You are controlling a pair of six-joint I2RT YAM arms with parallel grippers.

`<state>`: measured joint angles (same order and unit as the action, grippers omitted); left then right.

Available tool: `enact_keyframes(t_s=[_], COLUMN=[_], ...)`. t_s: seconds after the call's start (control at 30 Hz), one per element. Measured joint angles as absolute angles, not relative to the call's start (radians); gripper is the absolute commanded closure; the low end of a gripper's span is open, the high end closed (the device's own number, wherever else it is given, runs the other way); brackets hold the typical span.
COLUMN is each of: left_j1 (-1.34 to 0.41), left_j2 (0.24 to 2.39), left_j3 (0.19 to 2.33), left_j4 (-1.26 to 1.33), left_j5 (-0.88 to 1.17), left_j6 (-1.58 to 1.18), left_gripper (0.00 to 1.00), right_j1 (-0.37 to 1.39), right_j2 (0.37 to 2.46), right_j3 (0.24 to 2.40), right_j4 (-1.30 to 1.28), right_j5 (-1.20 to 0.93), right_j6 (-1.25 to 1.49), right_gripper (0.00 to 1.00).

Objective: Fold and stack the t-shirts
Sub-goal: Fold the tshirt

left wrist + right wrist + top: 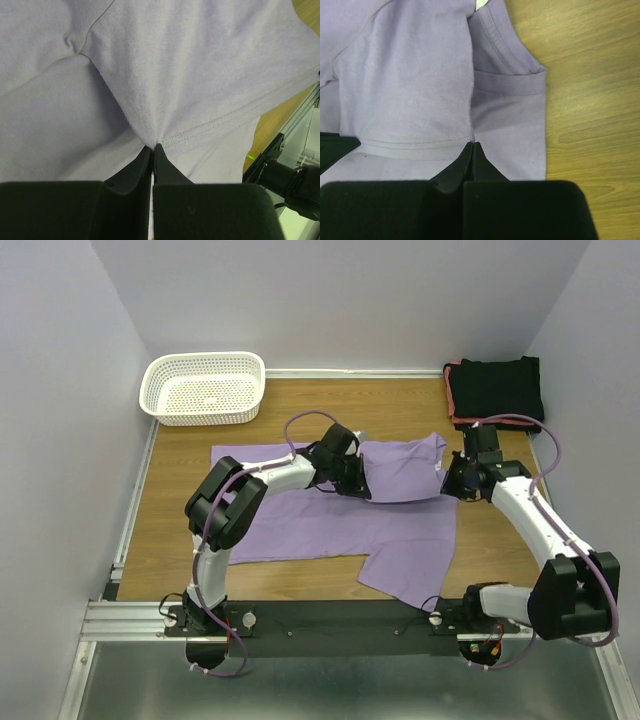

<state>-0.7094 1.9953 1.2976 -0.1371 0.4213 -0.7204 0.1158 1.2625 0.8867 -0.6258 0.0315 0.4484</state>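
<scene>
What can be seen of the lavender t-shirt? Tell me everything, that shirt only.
The lavender t-shirt is plain, soft knit cloth with stitched hems. It lies spread on the wooden table, lightly creased, one short sleeve pointing toward the near edge. Its far right part is folded over the body. The left arm's jaws are shut on a puckered hem at that fold's left end; the right arm's jaws are shut on the hem at its right end.
</scene>
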Motion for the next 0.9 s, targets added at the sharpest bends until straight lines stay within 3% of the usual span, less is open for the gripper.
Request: enact_keyframes(t_s=[0.17, 0.53, 0.57, 0.6, 0.7, 0.8, 0.9], left_j1=[-0.713, -0.742, -0.742, -0.742, -0.742, -0.74, -0.727], left_j2=[1.995, 2.006, 2.009, 2.011, 2.013, 2.012, 1.993], left_j3=[1.298, 1.299, 1.299, 1.299, 1.299, 1.299, 1.285], left_j4=[-0.136, -0.134, -0.133, -0.132, -0.13, -0.128, -0.128], left_j5=[0.424, 0.427, 0.428, 0.428, 0.428, 0.424, 0.416], left_j6=[-0.728, -0.744, -0.748, -0.749, -0.753, -0.757, -0.761], left_gripper=[0.88, 0.62, 0.59, 0.52, 0.4, 0.32, 0.28], right_j1=[0.116, 0.116, 0.116, 0.116, 0.116, 0.116, 0.115], right_j2=[1.229, 1.202, 1.196, 1.192, 1.166, 1.153, 1.177], right_j3=[0.888, 0.757, 0.735, 0.722, 0.701, 0.713, 0.778], right_j4=[-0.641, -0.659, -0.66, -0.662, -0.683, -0.685, -0.682], right_j5=[0.05, 0.039, 0.036, 0.034, 0.027, 0.028, 0.038], right_j6=[0.448, 0.505, 0.516, 0.521, 0.535, 0.535, 0.522], right_gripper=[0.99, 0.94, 0.9, 0.8, 0.67, 0.46, 0.43])
